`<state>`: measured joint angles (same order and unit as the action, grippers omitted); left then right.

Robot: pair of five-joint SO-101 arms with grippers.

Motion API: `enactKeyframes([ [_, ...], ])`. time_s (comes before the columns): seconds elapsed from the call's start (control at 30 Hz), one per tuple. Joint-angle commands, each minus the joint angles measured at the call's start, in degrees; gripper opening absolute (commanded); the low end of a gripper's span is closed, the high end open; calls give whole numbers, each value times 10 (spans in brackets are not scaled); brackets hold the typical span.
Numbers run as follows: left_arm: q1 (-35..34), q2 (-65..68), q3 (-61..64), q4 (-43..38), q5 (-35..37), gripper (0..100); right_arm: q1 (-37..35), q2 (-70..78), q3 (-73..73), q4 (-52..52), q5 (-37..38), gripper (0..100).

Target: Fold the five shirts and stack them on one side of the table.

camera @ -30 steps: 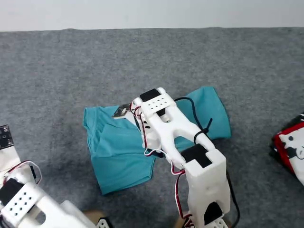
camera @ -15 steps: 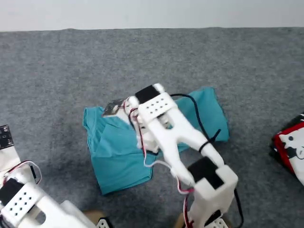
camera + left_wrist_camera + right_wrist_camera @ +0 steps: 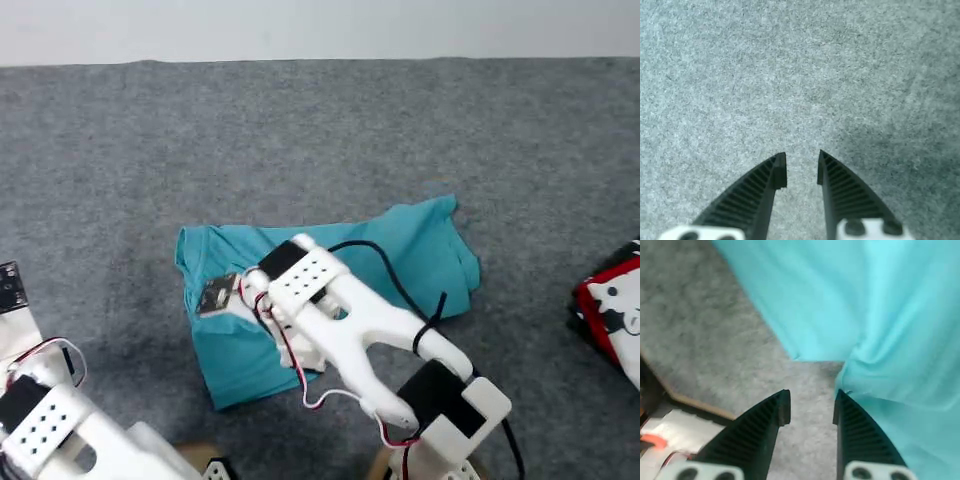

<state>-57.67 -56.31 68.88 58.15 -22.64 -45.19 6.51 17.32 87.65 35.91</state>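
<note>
A teal shirt [image 3: 400,250] lies partly spread in the middle of the grey table [image 3: 300,130]. My right arm reaches across it, and my right gripper [image 3: 222,298] hangs over the shirt's left part. In the right wrist view the right gripper [image 3: 810,402] is open with nothing between its fingers, just off a hem of the teal shirt [image 3: 865,300] where a fold ends. My left arm [image 3: 40,425] rests at the front left corner. The left gripper [image 3: 801,170] points down at bare grey table [image 3: 790,75], slightly open and holding nothing.
A folded red, white and black shirt [image 3: 612,310] lies at the right edge of the table. A tan strip [image 3: 695,402] marks the table's front edge near the arm bases. Bare grey surface stretches behind and to the left of the teal shirt.
My right arm has swung left and toward the front across the teal shirt. The shirt's middle and far edge, covered before, now show. The left arm has not moved.
</note>
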Motion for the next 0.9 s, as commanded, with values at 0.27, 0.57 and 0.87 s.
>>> enactKeyframes([
  [0.27,1,-11,-6,-9,-1,115,180,-32,-15,-29,69,192],
  [0.57,2,-11,-3,-9,-1,115,183,-29,-47,-92,55,191],
  [0.87,1,-11,-3,-10,-1,115,221,131,-122,-182,55,172],
])
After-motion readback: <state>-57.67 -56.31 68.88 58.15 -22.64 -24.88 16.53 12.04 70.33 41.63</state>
